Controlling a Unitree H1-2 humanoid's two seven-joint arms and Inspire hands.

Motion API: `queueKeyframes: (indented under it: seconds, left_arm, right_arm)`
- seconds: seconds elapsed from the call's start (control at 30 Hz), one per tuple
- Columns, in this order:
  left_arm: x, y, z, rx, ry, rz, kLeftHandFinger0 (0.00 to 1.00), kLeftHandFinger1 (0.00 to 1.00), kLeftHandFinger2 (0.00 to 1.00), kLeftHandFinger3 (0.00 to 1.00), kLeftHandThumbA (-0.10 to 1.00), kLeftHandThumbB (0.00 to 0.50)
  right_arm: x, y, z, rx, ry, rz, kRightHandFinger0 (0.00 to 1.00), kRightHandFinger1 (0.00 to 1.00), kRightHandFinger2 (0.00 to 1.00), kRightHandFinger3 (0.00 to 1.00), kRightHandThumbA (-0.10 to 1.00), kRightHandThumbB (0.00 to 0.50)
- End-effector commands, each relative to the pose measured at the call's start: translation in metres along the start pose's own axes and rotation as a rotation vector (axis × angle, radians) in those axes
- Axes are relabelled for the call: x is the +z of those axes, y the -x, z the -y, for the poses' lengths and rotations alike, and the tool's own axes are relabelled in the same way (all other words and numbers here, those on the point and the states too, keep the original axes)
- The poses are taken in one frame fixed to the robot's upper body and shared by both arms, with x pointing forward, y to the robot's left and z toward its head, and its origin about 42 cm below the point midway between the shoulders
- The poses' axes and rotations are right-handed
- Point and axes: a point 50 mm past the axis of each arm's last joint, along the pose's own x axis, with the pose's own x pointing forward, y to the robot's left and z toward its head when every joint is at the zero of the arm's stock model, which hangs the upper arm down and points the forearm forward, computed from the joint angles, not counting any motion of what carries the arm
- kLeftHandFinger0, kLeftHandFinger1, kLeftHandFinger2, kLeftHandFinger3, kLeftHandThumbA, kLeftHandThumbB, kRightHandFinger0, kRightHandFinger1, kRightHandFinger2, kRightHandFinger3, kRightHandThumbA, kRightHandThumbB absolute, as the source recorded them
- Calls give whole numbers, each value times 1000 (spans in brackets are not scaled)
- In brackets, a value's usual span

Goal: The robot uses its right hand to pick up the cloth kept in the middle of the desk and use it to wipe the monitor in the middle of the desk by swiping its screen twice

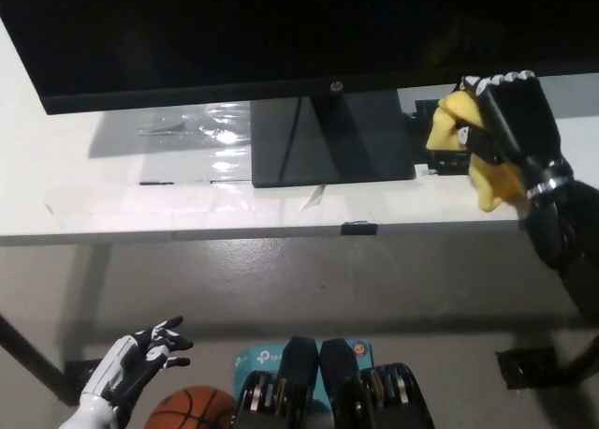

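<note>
The black monitor [281, 31] fills the top of the head view, its stand base [332, 139] resting on the white desk [140, 209]. My black right hand [510, 125] is shut on the yellow cloth [487, 171], just below the screen's lower right edge and above the desk's right side. The cloth bunches in the palm and hangs down a little. My white left hand [136, 368] rests low at the lower left, below the desk's front edge, with its fingers apart and nothing in it.
A clear plastic sheet [192, 129] lies on the desk left of the stand. A small dark object [445, 162] sits behind the cloth. An orange basketball [192, 410] and a teal box [257, 362] lie on the floor.
</note>
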Motion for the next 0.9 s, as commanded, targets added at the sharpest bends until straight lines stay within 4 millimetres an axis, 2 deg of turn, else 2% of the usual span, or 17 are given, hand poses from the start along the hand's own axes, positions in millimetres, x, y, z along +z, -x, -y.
queueKeyframes:
  seconds: [0.0,0.03,0.13,0.17,0.2,0.23,0.27,0.3,0.37,0.4,0.43,0.47,0.5,0.6,0.67,0.73,0.87]
  left_arm:
    - [18,-4,-4,-11,-19,74,722,734,919,1000,428,90]
    - [20,-5,-5,-10,-22,77,719,736,919,1000,420,79]
    - [22,-5,-5,-14,-27,83,720,746,925,1000,416,70]
    - [23,-5,-4,-17,-25,83,731,753,933,1000,422,75]
    - [23,-5,-4,-17,-25,83,733,754,934,1000,423,75]
    - [24,-3,-5,-10,-27,78,754,760,926,1000,435,81]
    - [24,-3,-6,-6,-27,77,762,761,924,1000,439,83]
    - [24,-3,-6,-7,-25,80,753,752,917,1000,436,74]
    - [24,-5,-7,-6,-27,84,745,746,910,1000,439,77]
    - [24,-4,-7,-7,-28,88,747,744,912,1000,438,59]
    - [24,-4,-6,-5,-22,85,754,746,911,1000,434,62]
    - [23,-4,-6,-3,-19,85,753,745,914,1000,428,54]
    - [23,-4,-7,-2,-19,86,753,745,915,1000,426,53]
    - [22,-4,-8,-2,-20,88,752,746,925,1000,425,46]
    - [22,-4,-8,-2,-23,88,756,748,927,1000,430,49]
    - [23,-5,-8,-3,-23,82,771,765,944,1000,421,24]
    - [24,-7,-9,-3,-15,93,722,743,933,1000,420,42]
  right_arm:
    - [-3,-39,22,69,62,-134,0,77,350,59,-100,53]
    - [0,-42,22,122,66,-170,0,139,442,102,-100,35]
    - [3,-43,21,171,59,-193,0,209,503,221,-100,6]
    - [7,-42,19,218,43,-210,21,251,497,389,-100,7]
    - [7,-42,19,220,43,-212,4,233,458,393,-100,5]
    - [15,-37,18,277,5,-195,3,224,416,676,-100,21]
    - [17,-38,18,288,3,-194,0,157,307,717,-100,27]
    - [21,-33,18,332,-16,-200,109,290,457,779,-100,7]
    - [25,-31,20,372,-48,-212,215,343,466,964,-100,0]
    - [27,-26,22,406,-47,-214,529,709,749,1000,-100,0]
    - [29,-21,22,456,-44,-229,886,1000,1000,1000,111,0]
    - [31,-15,22,494,-59,-248,1000,1000,1000,1000,241,15]
    - [33,-14,22,502,-65,-254,1000,1000,1000,1000,266,17]
    - [40,3,22,532,-87,-265,1000,1000,1000,1000,515,162]
    - [41,9,22,543,-95,-268,1000,1000,1000,1000,600,212]
    - [43,22,23,558,-90,-273,1000,1000,1000,1000,775,327]
    - [44,26,26,568,-79,-288,1000,1000,1000,1000,934,439]
